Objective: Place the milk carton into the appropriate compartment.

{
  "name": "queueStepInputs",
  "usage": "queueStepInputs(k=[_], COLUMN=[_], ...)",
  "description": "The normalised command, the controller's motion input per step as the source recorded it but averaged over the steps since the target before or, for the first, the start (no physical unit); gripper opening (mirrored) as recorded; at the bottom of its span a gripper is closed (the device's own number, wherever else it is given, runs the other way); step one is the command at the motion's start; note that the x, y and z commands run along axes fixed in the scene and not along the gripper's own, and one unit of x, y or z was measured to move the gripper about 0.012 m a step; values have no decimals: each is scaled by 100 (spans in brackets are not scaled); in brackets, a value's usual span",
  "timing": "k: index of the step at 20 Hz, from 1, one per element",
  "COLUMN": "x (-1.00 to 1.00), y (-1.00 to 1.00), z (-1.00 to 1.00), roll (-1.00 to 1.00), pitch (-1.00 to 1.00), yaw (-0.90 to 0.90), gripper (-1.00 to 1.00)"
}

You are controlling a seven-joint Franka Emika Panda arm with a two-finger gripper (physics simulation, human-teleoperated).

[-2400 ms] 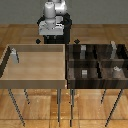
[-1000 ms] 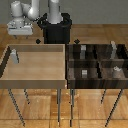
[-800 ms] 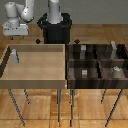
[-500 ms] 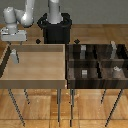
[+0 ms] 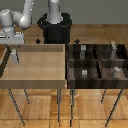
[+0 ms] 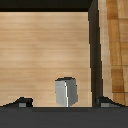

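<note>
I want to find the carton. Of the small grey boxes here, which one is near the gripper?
The milk carton, standing upright alone in the light wooden tray, below the gripper. The other grey shapes sit among the dark cells on the exterior view's right.

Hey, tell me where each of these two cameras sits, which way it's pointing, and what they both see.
Exterior view: off the arm, above and in front, looking down across the light wooden tray and dark compartment tray; the arm and gripper show at the exterior view's left.
Wrist view: on the wrist, looking down into the light tray at the milk carton; only fingertips show.
Shared: the light tray's floor and dark wall.
</note>
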Motion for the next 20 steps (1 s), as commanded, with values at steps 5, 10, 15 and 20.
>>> queueStepInputs(k=[5, 10, 15, 20], x=[0, 0, -20, 0], y=[20, -20, 0, 0], z=[0, 0, 0, -40], roll=[0, 0, 0, 0], pitch=[-6, -3, 0, 0], yaw=[0, 0, 0, 0], gripper=[100, 100, 100, 100])
